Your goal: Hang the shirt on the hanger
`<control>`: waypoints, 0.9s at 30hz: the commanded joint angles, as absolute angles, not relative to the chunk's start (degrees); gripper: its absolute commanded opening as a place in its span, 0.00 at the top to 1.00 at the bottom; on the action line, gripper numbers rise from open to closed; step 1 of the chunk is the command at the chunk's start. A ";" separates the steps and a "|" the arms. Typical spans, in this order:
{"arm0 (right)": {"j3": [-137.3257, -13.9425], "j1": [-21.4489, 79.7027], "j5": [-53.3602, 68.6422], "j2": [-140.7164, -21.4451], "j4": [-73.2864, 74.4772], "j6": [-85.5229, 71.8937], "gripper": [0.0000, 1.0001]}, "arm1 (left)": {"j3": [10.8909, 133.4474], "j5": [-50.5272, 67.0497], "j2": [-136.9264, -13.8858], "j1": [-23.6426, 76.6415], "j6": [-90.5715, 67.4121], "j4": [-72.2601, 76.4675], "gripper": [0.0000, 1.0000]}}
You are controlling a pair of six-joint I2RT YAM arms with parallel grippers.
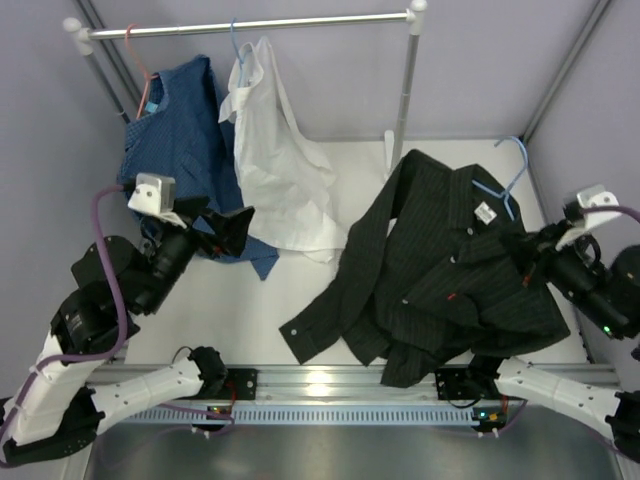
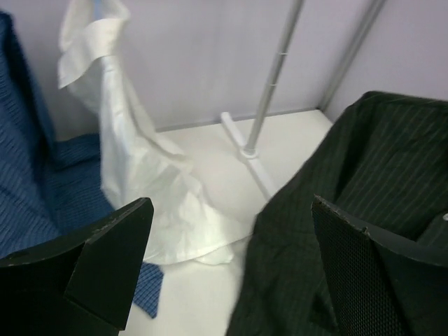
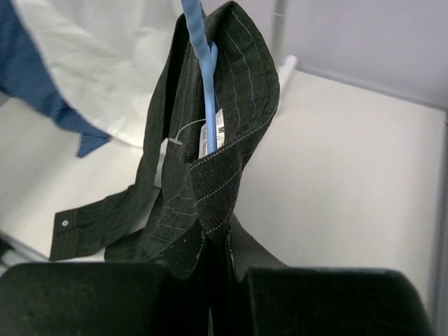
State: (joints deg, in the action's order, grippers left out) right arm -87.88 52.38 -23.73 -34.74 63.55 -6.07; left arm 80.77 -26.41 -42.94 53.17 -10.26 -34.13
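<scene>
The right claw (image 1: 530, 262) is clenching the shirt (image 1: 440, 270) near its collar, with the hanger (image 3: 203, 56) running through the collar. The shirt is held up over the tabletop's (image 1: 290, 295) right side. The left claw (image 1: 228, 228) is hovering released, near the white shirt (image 1: 275, 150).

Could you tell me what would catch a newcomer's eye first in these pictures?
The black shirt hangs lifted above the right of the table, the light-blue hanger through its collar and its fabric pinched by the shut right gripper. At back left, a blue shirt and a white shirt hang from the rail, the open left gripper empty before them.
</scene>
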 commanded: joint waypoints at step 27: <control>-120.23 42.80 -30.85 -89.20 30.95 -18.01 1.00 | 45.00 -35.07 -24.87 43.95 -14.24 -30.67 0.02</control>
State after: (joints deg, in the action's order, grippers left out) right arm -120.90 42.96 -32.91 -87.48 45.01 -13.96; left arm 45.36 -35.86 -25.74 44.91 -13.65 -33.82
